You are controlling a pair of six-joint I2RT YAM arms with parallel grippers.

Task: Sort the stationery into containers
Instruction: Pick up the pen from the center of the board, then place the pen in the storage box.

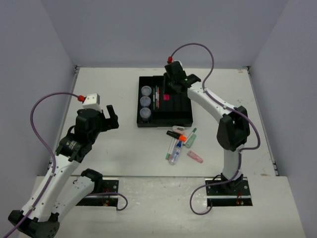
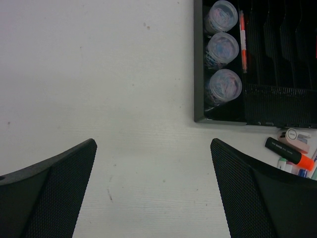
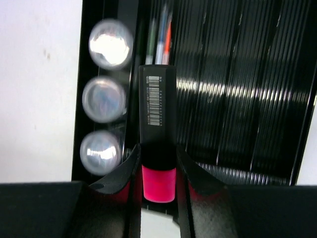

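Observation:
The black slotted tray [image 1: 179,112] lies at the table's middle back. Three round grey-lilac pots [image 1: 145,102] stand in its left slot, with thin pens [image 1: 155,93] beside them. My right gripper [image 1: 167,91] hovers over the tray, shut on a black marker with a pink cap [image 3: 157,114]; the pots [image 3: 103,99] show on its left. My left gripper [image 2: 153,188] is open and empty over bare table, left of the tray [image 2: 198,64]. In front of the tray lie a black-and-orange marker [image 1: 177,134], a blue pen [image 1: 174,151], a green marker [image 1: 190,139] and a pink eraser [image 1: 194,156].
White walls close the table on the left, back and right. The left arm [image 1: 74,144] stands left of the tray. The right arm [image 1: 230,129] reaches in from the right of the loose stationery. An orange pen [image 2: 242,34] lies in a narrow slot.

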